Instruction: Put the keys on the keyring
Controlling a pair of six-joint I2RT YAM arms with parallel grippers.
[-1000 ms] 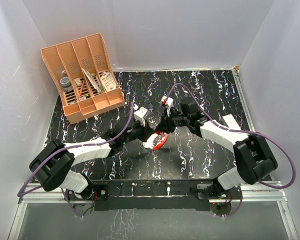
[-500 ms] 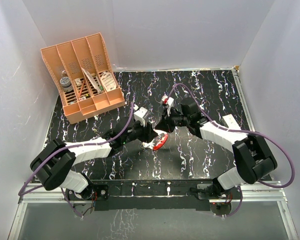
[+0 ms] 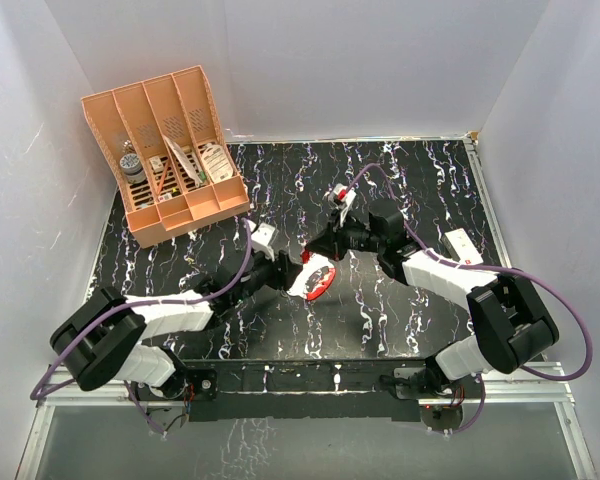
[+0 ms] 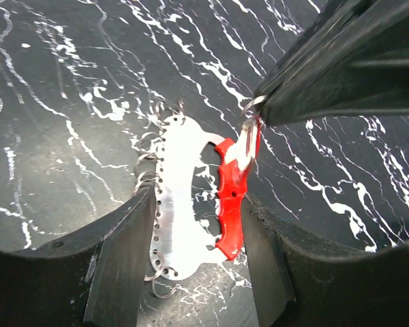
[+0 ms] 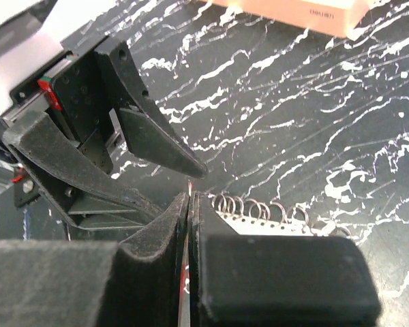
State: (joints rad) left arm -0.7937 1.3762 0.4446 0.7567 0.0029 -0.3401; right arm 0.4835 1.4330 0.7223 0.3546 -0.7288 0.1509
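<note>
I could read no text anywhere, only a small upside-down imprint on the orange organizer (image 5: 286, 10) (too blurred for me to make out).

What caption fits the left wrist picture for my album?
Open left hand straddles the red-and-white keyring while the shut right hand holds a small red thing above it.

Marbled table (image 3: 430, 180), orange organizer (image 3: 195, 205) — far left
</note>
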